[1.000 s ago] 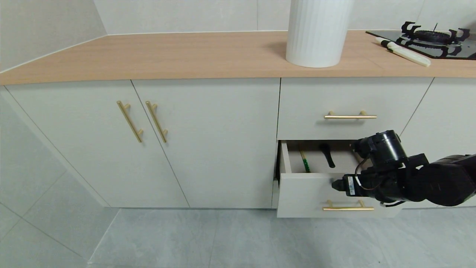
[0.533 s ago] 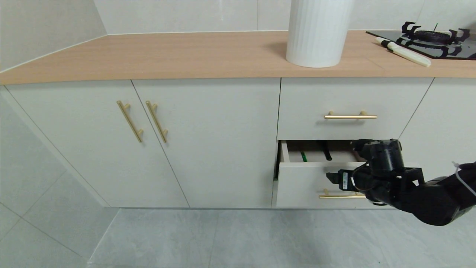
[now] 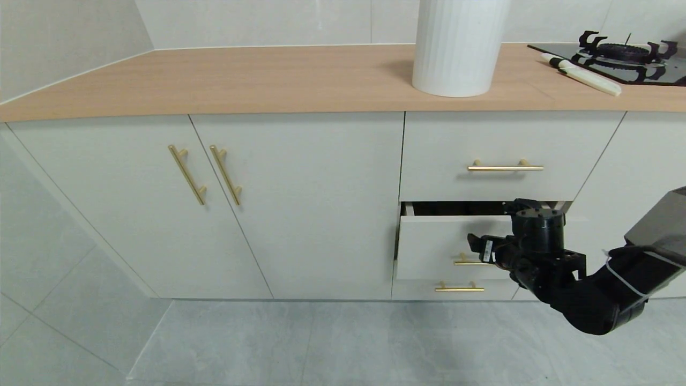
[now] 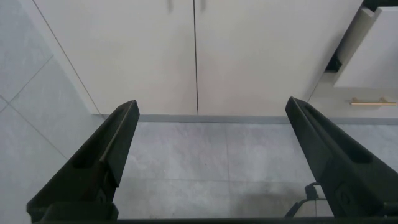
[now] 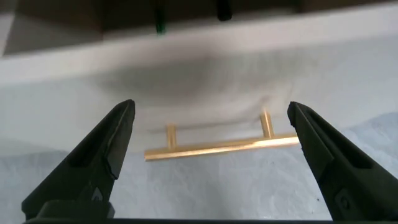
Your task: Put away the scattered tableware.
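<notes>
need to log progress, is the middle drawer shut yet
Ajar: the drawer sticks out slightly, with a dark gap showing above its front.

The barely open drawer shows only a dark slit. Just inside it, a green tip and a black tip are blurred, cut off and impossible to identify. The right gripper covers one end of the drawer handle. Above the drawer, the white ribbed container is cut off at the top.
</notes>
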